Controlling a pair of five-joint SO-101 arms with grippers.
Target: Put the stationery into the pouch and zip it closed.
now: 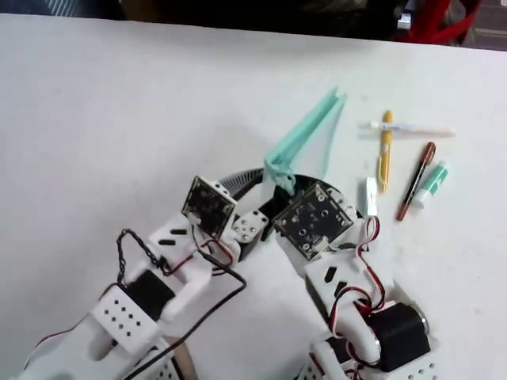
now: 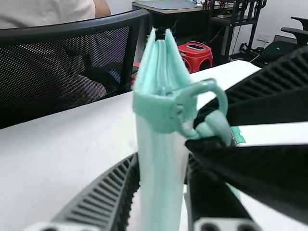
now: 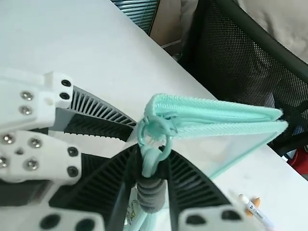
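Mint-and-clear pouch (image 1: 305,138) stands on edge over the table (image 1: 119,103), gripped at its near end by both arms.
Left gripper (image 2: 161,192) has its fingers clamped on the pouch's end panel. Right gripper (image 3: 151,168) is pinched on the zipper pull (image 3: 153,144) just beside it. Yellow pen (image 1: 385,149), white pen (image 1: 412,128), brown pen (image 1: 417,180) and a green-white piece (image 1: 432,184) lie on the table beside the pouch, none inside. Can't tell how far the zip is open. My read: the pouch is light, thin and floppy, with slick clear film, so it'll fold if pushed. Hold the stiffer zip-tape end and pull along the teeth line. Pens are light and rigid and may roll, so grip them mid-barrel.
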